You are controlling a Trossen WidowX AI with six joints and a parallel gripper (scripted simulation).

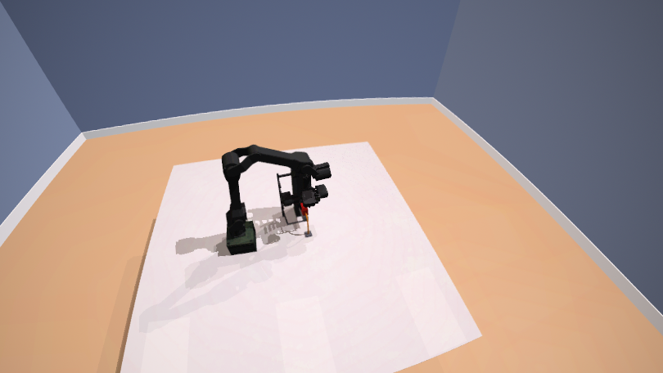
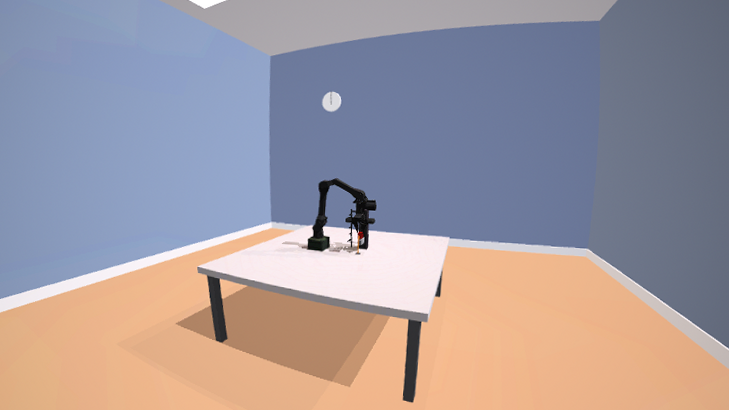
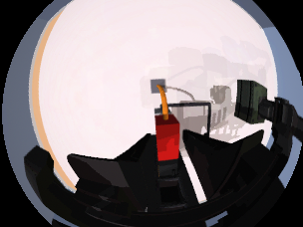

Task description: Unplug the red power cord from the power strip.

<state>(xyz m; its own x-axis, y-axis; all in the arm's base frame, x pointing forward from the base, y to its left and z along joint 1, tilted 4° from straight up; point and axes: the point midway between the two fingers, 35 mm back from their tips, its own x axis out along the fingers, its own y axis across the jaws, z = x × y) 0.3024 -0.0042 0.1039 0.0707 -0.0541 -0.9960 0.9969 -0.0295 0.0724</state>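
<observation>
At the wrist view's lower centre, the gripper [image 3: 169,155] stands partly open astride the red plug [image 3: 167,137], fingers flanking without visibly clamping it.

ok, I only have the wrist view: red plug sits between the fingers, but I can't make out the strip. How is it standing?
Observer: In the exterior view the power strip stands upright on the table. The red plug is against its lower end, close to the table top.
Operator: Approach direction?
Observer: From above. In the top view the arm arches over from its base, and the gripper points straight down onto the plug.
Operator: Anything next to the strip?
Observer: A thin black frame stands upright beside it, on the side toward the base.
</observation>
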